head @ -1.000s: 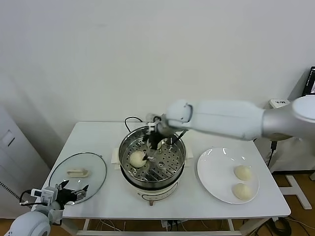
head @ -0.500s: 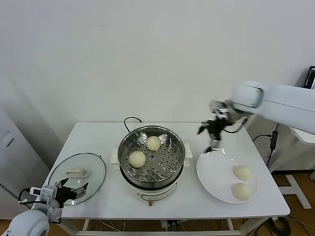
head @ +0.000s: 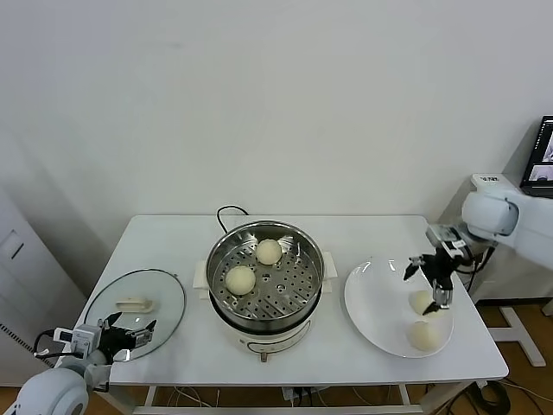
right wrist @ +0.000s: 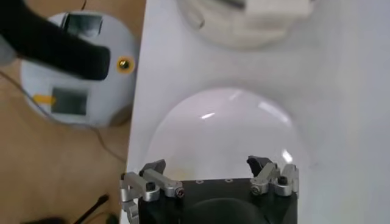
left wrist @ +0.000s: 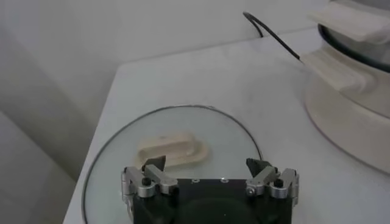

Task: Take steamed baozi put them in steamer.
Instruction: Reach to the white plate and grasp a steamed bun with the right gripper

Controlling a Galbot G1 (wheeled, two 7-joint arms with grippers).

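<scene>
Stainless-steel steamer (head: 264, 278) already held two steamed baozi (head: 241, 279), while two more lay on the white plate (head: 380, 309). The right gripper (head: 432, 275) hovered open-fingered above those; the left gripper (head: 125, 333) waited open by the glass lid (head: 164, 292), so the job looked half done.

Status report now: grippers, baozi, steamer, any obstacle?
Right gripper open, empty, above plate by two baozi. Left gripper open, idle over glass lid. Two baozi in steamer. Nothing in the way.
</scene>
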